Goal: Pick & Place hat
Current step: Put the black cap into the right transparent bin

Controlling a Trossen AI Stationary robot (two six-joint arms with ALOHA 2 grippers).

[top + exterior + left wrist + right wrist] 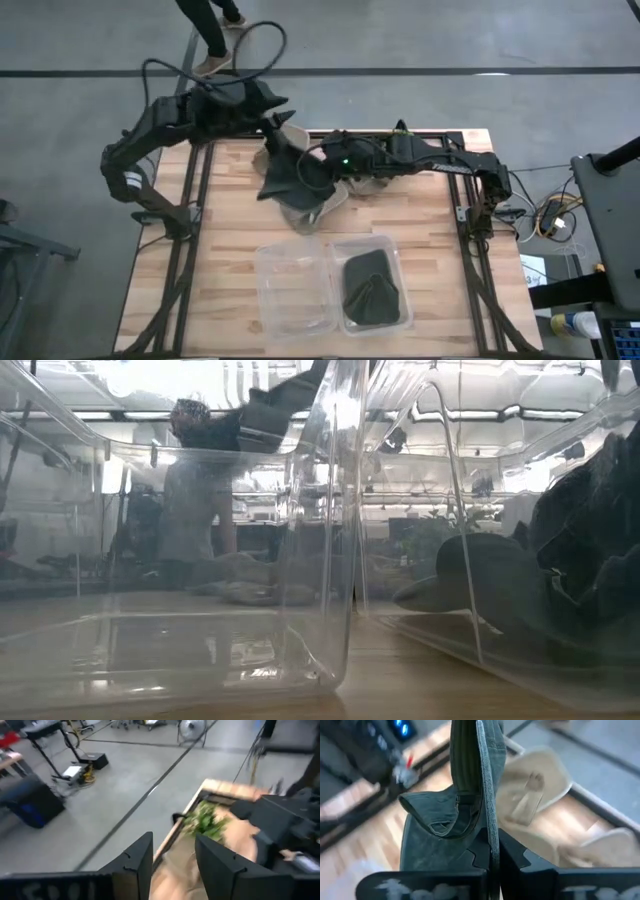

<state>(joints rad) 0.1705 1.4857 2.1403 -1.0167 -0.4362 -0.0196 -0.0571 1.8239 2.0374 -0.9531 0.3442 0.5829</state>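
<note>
My right gripper [322,165] is shut on a dark grey-green hat [283,172] over the far middle of the table. Beige hats [312,208] lie on the table beneath and beside it; they also show in the right wrist view [535,790]. My left gripper [277,127] is open at the table's far edge, over another beige hat [175,870] that shows beyond its fingers; it does not touch that hat. A second dark hat [372,290] lies in the right clear bin [392,250] and shows in the low view [500,590]. My right gripper pinches the dark hat's edge [489,837] between its two fingers, coming at a slant from the table's right side. The cloth stands on edge in the hold and the rest of the hat [435,840] spreads out beyond the fingers, slack. I cannot tell whether it rests on the beige hats below.
Two clear plastic bins stand side by side at the near middle; the left one [295,285] has nothing in it. A green plant-like thing [202,820] sits at the table's far edge. A person [195,490] stands beyond the table's far side.
</note>
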